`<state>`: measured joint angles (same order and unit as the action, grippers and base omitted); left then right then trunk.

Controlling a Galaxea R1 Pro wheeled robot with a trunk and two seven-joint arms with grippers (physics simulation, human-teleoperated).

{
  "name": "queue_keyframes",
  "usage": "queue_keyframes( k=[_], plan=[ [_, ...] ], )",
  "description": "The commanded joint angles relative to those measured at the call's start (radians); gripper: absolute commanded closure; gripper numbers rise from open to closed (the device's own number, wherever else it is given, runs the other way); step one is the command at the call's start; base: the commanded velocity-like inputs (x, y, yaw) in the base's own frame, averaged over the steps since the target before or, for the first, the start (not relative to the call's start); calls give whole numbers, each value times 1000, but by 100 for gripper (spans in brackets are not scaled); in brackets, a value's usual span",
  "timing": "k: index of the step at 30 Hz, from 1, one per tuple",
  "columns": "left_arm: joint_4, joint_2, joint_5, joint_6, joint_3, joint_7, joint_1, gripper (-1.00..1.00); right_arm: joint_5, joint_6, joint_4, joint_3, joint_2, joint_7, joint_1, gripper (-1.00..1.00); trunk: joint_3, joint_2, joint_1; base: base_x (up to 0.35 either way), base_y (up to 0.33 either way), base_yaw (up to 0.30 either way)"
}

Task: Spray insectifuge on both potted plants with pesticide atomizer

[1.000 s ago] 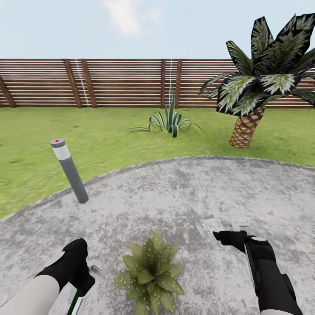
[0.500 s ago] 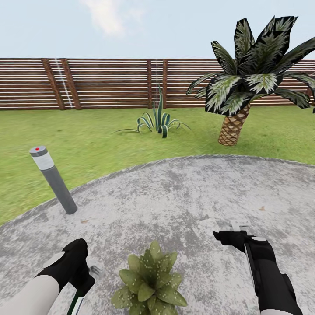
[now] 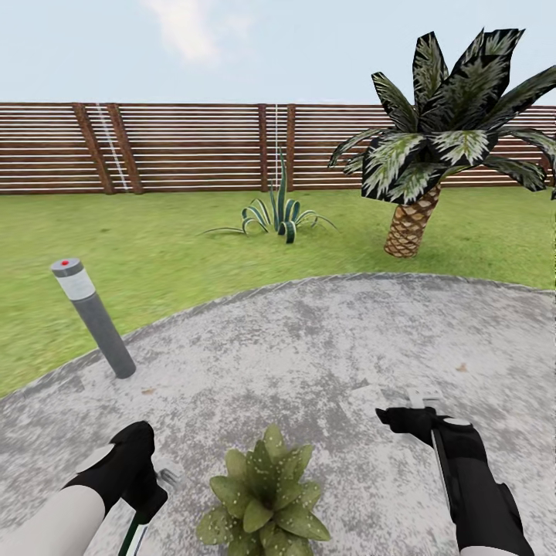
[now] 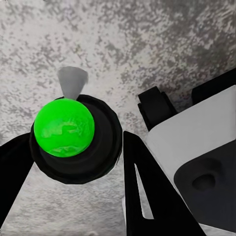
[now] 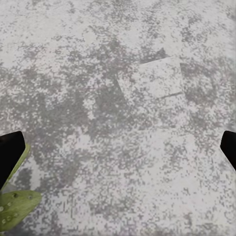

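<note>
In the head view, a potted plant sits at bottom centre on the grey patio, its leaves already dotted with insectifuge. The left gripper, lower left, is just beside it; a careless swing could clip the leaves. Open paving lies ahead, with a bollard lamp near the lawn edge at left. In the left wrist view, dark fingers pinch the pesticide atomizer, and a tilt could waste spray. In the right wrist view, the right gripper is spread wide over bare paving.
</note>
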<state>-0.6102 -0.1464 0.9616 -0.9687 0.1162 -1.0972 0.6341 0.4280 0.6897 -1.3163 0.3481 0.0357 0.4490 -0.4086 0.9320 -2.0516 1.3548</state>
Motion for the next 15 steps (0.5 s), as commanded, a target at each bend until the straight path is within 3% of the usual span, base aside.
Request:
queue_keyframes(
  k=[1, 9, 15],
  plan=[
    [-2, -1, 8, -5, 4, -10, 1, 100, 11, 2, -2, 3, 1, 10, -1, -100, 1, 0, 0, 0, 0, -141],
    [-3, -1, 9, -5, 5, -9, 1, 100, 11, 2, -2, 3, 1, 10, -1, -100, -2, 0, 0, 0, 0, -152],
    [-5, 21, 9, -5, 43, -10, 9, 100, 11, 2, -1, 2, 1, 10, -1, -100, -2, 0, 0, 0, 0, -87]
  ],
)
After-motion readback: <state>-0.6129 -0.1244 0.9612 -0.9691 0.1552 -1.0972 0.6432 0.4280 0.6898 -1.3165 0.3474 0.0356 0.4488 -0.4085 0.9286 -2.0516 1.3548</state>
